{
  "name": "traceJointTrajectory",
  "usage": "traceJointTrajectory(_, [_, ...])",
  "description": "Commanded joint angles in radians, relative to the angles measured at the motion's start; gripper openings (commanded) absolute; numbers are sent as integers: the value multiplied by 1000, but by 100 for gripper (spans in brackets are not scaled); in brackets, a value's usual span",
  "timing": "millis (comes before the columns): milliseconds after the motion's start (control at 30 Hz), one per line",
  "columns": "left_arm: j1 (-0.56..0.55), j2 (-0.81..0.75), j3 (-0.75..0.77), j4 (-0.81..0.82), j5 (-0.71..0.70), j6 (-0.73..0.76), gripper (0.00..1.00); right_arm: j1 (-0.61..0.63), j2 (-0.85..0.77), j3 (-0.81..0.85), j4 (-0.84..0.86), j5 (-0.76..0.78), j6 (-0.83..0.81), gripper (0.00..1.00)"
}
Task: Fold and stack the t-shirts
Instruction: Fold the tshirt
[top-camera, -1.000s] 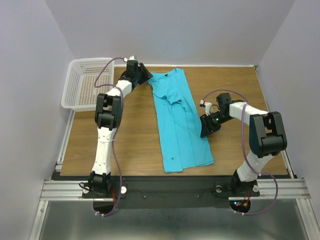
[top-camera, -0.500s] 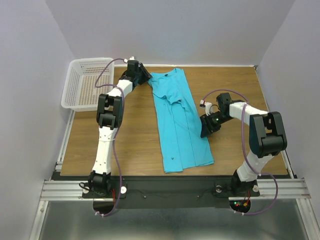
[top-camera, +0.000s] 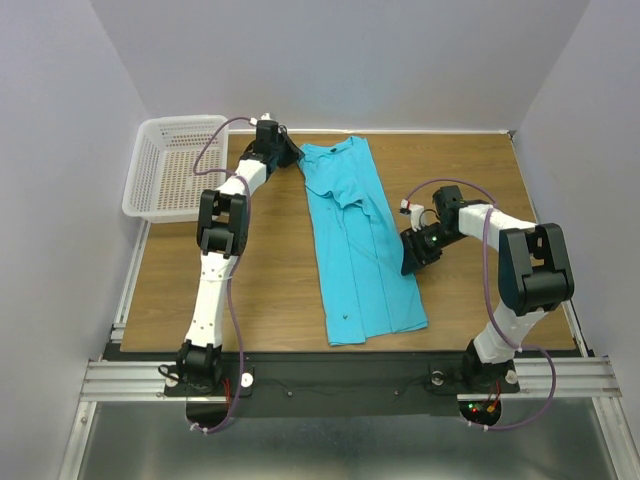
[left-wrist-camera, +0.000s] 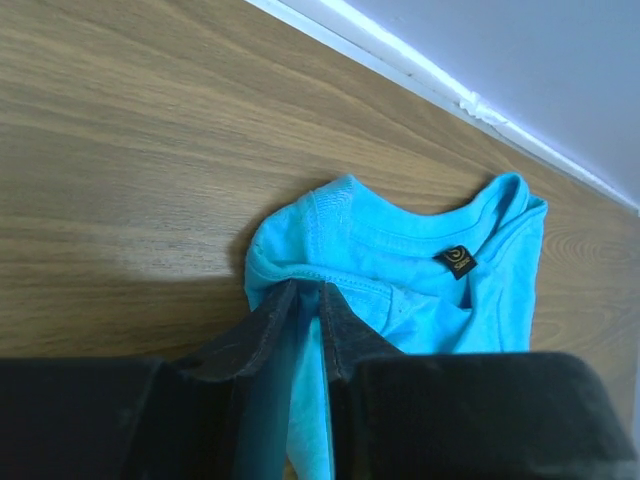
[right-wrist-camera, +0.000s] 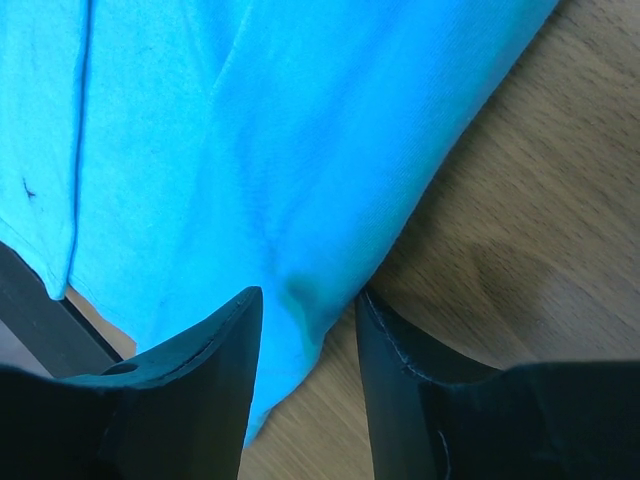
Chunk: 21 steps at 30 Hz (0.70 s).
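Note:
One turquoise t-shirt (top-camera: 355, 240) lies on the wooden table, folded into a long strip with its neck at the far end. My left gripper (top-camera: 296, 160) is at the strip's far left corner, beside the collar. In the left wrist view its jaws (left-wrist-camera: 308, 292) are pinched together on a fold of the t-shirt (left-wrist-camera: 400, 260) just below the neck hem. My right gripper (top-camera: 408, 262) is low at the strip's right edge, about halfway down. In the right wrist view it (right-wrist-camera: 305, 300) stands open, with the edge of the t-shirt (right-wrist-camera: 250, 120) lying loose between the fingers.
A white mesh basket (top-camera: 170, 165) stands at the table's far left corner, just left of my left arm. Bare wood (top-camera: 480, 170) lies right of the shirt, bounded by the back wall and side walls.
My left jaws have closed onto the cloth by the collar, and the left arm has shifted slightly. The right gripper and the shirt have not moved.

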Motion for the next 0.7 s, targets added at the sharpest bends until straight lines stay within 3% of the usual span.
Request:
traceJointTrajectory(0, [5, 17, 65, 16, 29, -18, 21, -5, 18, -21, 15, 58, -1, 44])
traceJointTrajectory(200, [11, 34, 94, 19, 17, -38, 19, -5, 26, -26, 15, 97, 4, 24])
traceJointTrajectory(333, [19, 39, 95, 19, 17, -48, 21, -6, 26, -27, 14, 112, 4, 18])
traceJointTrajectory(667, [45, 85, 160, 42, 107, -103, 33, -5, 38, -26, 14, 133, 11, 14])
